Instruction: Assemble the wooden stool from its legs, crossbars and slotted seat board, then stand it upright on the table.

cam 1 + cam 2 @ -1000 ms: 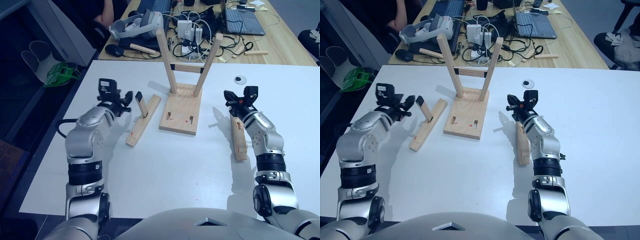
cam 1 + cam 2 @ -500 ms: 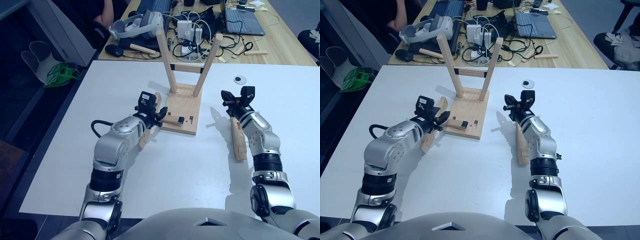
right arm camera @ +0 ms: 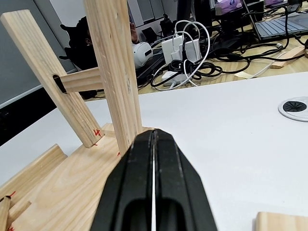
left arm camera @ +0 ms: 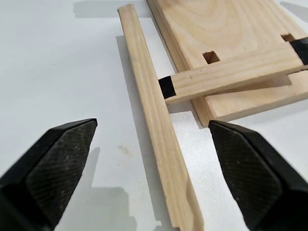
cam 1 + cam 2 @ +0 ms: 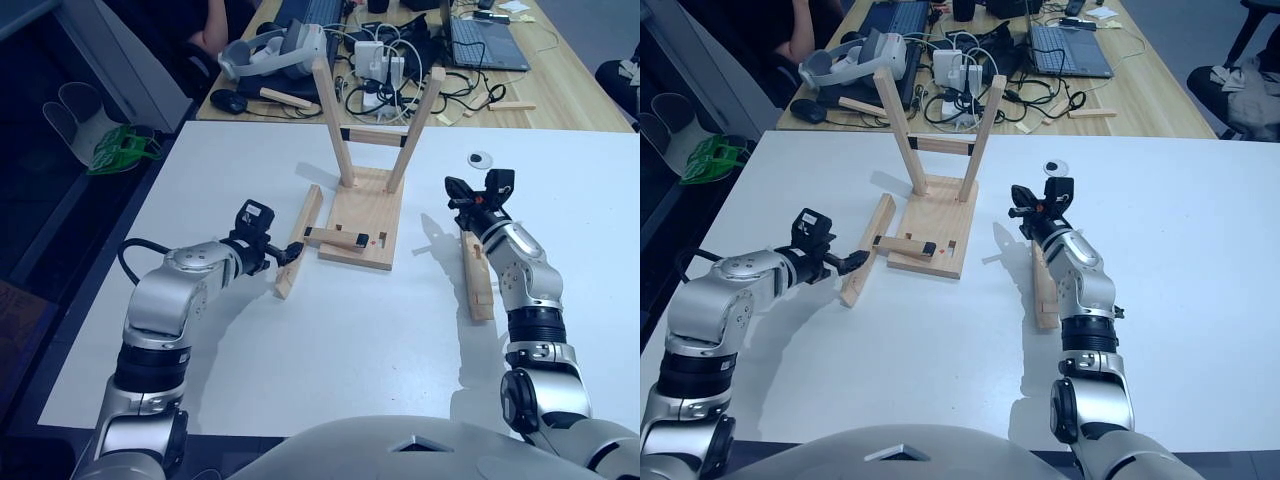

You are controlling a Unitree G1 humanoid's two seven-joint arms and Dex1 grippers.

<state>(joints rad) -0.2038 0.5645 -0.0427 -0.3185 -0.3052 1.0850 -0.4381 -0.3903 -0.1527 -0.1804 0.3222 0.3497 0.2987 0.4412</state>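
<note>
Black left claw (image 4: 151, 126) spread wide, right claw (image 3: 153, 137) closed

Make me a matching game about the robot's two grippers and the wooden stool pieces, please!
Things:
1. left gripper
2. right gripper
3. two joined legs
4. lone leg by the right gripper

States:
A. lying flat on the table
B. shut
C. standing up in the seat board
D. open

Pairs: 1-D, 2-B, 3-C, 4-A
</note>
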